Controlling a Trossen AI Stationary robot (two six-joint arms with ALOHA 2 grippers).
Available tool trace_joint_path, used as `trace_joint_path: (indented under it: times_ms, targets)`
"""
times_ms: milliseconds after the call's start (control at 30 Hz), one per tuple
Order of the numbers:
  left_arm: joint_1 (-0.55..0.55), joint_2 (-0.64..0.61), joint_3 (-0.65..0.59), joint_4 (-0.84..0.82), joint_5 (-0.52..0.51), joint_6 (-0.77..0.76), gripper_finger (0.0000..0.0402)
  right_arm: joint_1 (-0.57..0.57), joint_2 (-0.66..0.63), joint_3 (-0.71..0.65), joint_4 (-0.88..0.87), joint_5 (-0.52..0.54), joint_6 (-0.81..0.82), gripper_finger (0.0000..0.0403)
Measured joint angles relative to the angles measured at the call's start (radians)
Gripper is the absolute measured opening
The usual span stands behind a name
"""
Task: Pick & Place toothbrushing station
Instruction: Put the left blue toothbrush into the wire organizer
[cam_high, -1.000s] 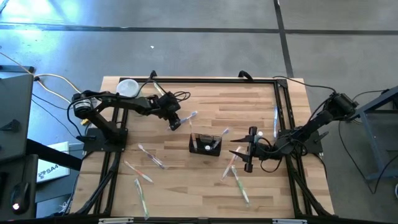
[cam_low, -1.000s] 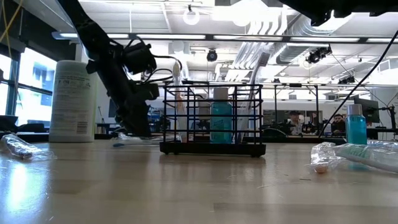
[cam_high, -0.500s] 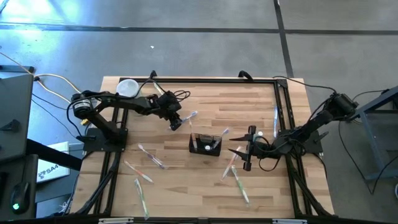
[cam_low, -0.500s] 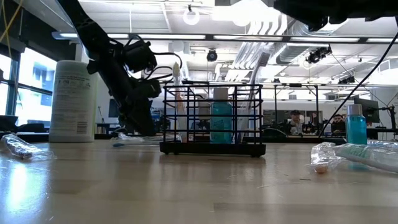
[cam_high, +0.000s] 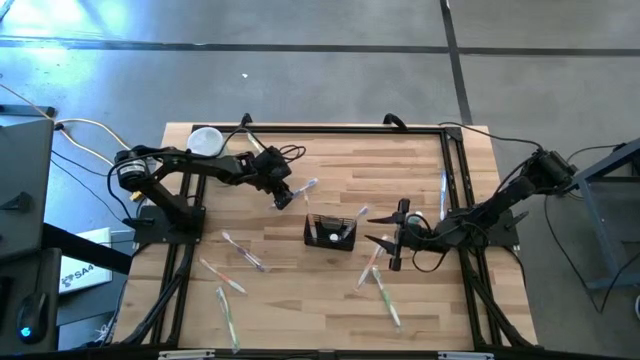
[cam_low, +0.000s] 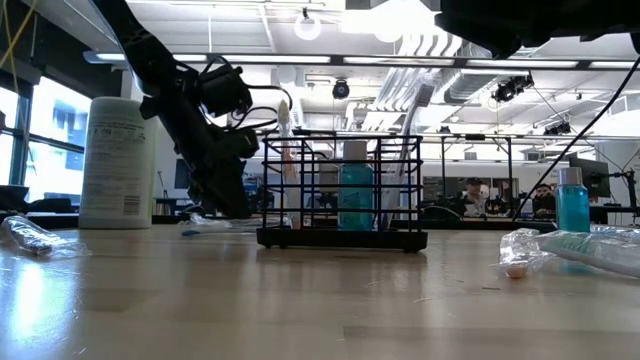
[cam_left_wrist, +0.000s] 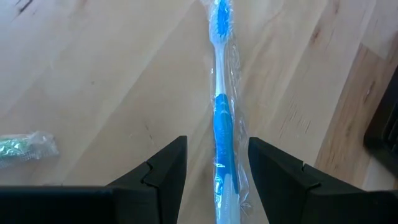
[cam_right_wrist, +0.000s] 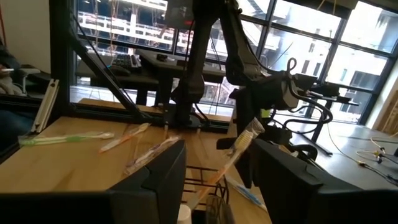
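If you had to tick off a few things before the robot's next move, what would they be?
1. Left gripper open around the wrapped blue toothbrush: ok.
2. Brush gripped: not ok, a gap shows on each side.
3. Black wire holder upright on the wooden table: ok.
4. Right gripper beside the holder, open: ok.
5. Right gripper holding anything: no.

The blue toothbrush (cam_left_wrist: 221, 118) in its clear wrapper runs off the left wrist picture's edge between the left arm's fingers (cam_left_wrist: 165, 168), so its handle end is unseen. In the low view, the toothbrushing station (cam_low: 340, 190) stands just to the right of the left arm's lower end.
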Motion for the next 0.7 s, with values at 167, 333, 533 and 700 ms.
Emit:
trace_joint_path:
  times_ms: [167,333,533,700]
  targets:
    - [-0.042,0.022,0.0,0.008,-0.008,0.018,0.0171,0.0,0.0,0.0,0.0,0.0,0.001,0.0174]
    - [-0.071,0.06,0.001,0.018,-0.087,0.031,0.0171,0.0,0.0,0.0,-0.001,-0.005,0.001,0.0174]
    - [-0.07,0.085,0.003,0.013,-0.092,0.007,0.017,0.0,0.0,0.0,-0.004,-0.013,0.008,0.0174]
    - [-0.07,0.094,0.004,-0.006,-0.102,-0.048,0.0137,0.0,0.0,0.0,-0.007,-0.013,0.009,0.0174]
